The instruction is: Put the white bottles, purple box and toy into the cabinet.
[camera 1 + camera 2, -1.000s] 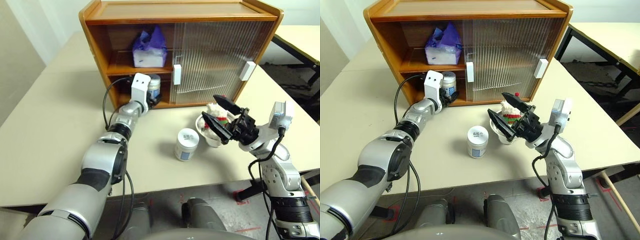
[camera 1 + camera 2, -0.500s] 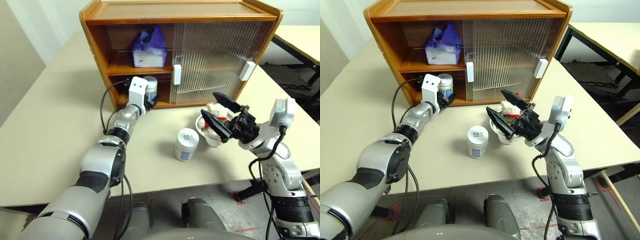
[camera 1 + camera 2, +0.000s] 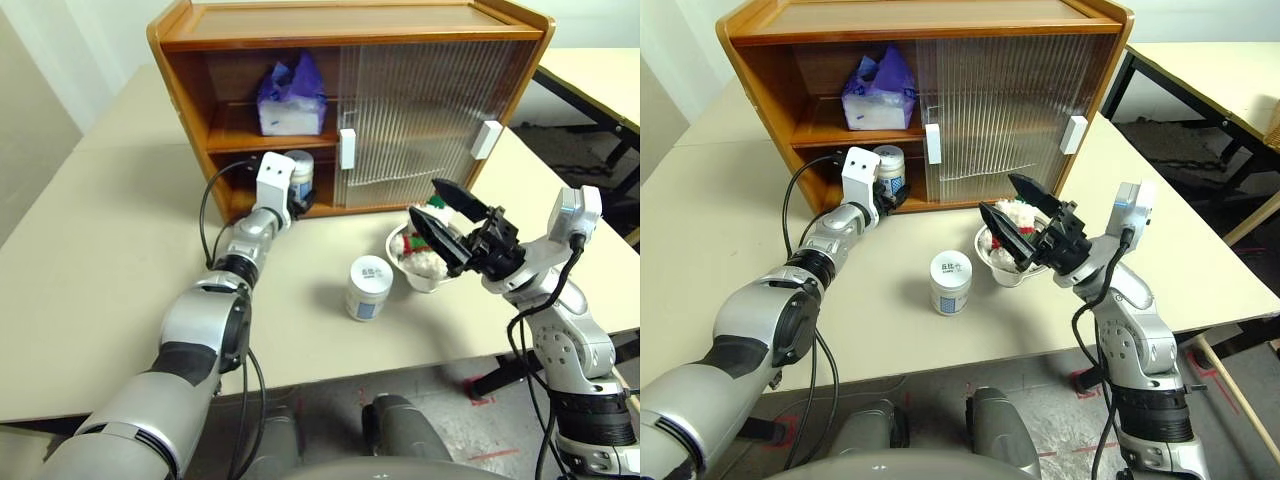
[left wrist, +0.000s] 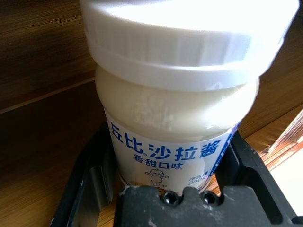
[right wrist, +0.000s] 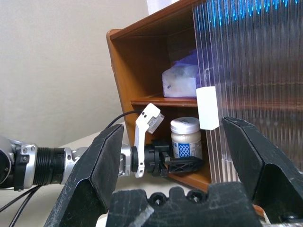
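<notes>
The left gripper (image 3: 300,190) clasps a white bottle (image 3: 301,173) that stands upright, lid up, at the open left end of the cabinet's (image 3: 350,30) lower shelf; the purple box (image 3: 291,95) sits on the upper shelf above it, crinkled top upward. The second white bottle (image 3: 367,288) stands upright on the table (image 3: 100,230) beside the white bowl (image 3: 405,270) holding the toy (image 3: 425,262); the right gripper (image 3: 447,222) hovers above the bowl, jaws spread and empty

toy (image 3: 1012,214) partly hidden behind right gripper (image 3: 1014,212), held bottle's (image 4: 177,85) lid cut off at wrist view's edge, left gripper's fingertips unseen
</notes>
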You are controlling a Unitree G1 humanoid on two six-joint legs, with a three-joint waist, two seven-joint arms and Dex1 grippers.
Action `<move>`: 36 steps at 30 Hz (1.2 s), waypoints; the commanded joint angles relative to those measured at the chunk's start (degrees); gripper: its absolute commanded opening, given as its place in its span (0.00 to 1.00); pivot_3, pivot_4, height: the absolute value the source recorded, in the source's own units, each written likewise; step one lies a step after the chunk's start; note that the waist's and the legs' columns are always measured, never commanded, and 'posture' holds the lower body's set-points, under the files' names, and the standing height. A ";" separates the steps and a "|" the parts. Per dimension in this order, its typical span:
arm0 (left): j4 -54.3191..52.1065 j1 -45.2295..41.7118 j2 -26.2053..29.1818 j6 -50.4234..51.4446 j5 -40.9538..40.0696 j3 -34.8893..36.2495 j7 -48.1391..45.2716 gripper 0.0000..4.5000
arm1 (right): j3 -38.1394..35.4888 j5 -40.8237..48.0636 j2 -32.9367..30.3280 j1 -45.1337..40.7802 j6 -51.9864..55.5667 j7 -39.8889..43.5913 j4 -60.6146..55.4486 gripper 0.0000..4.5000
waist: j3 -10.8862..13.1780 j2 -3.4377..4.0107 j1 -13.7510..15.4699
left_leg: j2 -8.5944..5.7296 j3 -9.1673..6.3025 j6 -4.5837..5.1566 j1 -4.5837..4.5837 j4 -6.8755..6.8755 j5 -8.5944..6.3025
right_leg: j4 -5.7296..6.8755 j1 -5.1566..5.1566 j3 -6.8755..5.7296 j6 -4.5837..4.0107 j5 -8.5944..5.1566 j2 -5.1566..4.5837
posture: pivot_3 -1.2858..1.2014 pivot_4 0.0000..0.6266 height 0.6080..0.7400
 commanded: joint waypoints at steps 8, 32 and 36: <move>-0.34 -1.18 -0.49 -0.66 0.64 0.58 -0.07 0.69 | -0.39 2.81 -0.65 0.11 4.69 -0.53 -2.04 1.00 | 0.17 -0.07 0.01 | 0.02 -0.01 0.00 0.00 0.00 0.00 | 0.00 0.00 0.01 0.00 0.00 0.00 | 0.48 0.06 1.00; 0.16 -1.43 -1.59 2.73 0.39 1.49 0.88 0.69 | 1.44 2.32 -4.85 0.30 11.75 -1.33 -7.39 1.00 | 0.54 -0.14 -0.03 | 0.02 -0.01 0.00 0.01 0.00 0.00 | -0.01 0.01 0.01 0.02 -0.01 -0.01 | 0.47 0.07 1.00; 0.16 -1.67 -1.59 3.21 0.51 1.68 1.25 0.85 | 1.65 2.39 -4.72 0.83 12.20 -1.59 -8.46 1.00 | 0.54 -0.14 -0.10 | 0.02 0.00 0.00 0.01 0.00 0.00 | -0.01 0.01 0.01 0.02 -0.01 -0.01 | 0.47 0.06 1.00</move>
